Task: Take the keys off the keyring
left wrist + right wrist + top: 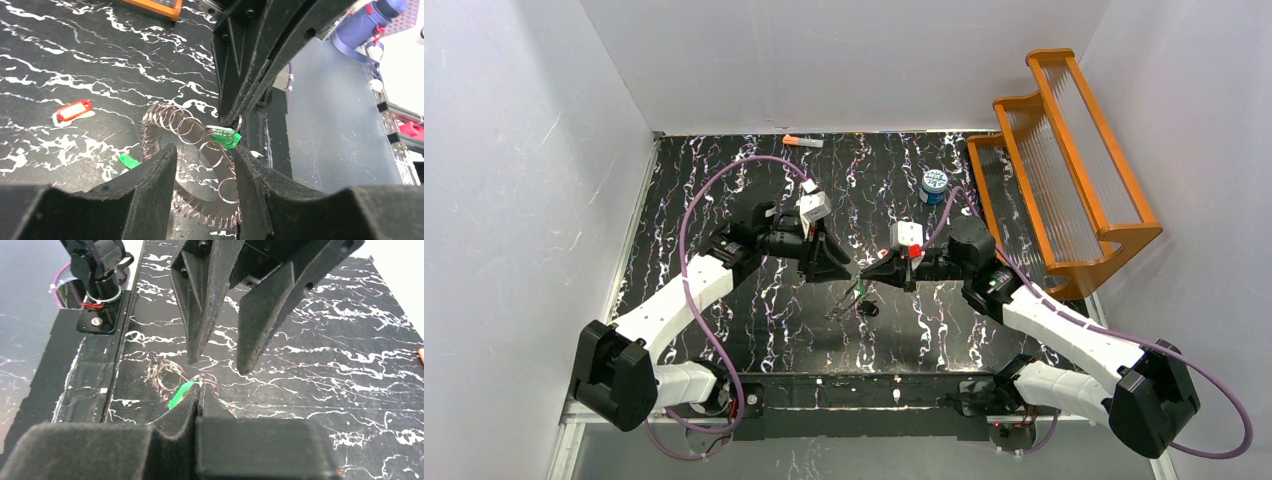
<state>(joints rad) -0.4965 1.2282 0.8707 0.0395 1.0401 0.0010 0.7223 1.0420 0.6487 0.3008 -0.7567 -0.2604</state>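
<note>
Matte black right fingers [175, 425] tight on green plastic key [181, 394] — left fingers [150, 185] apart around wire-looped keyring [185, 127]

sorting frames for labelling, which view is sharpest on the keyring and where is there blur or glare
Left wrist: sharpest on the keyring, its wire loops glinting; the left fingers in front are dark and soft. Right wrist: keyring thin and faint against the veined table, green key clear. Top: even light, but keyring tiny.
</note>
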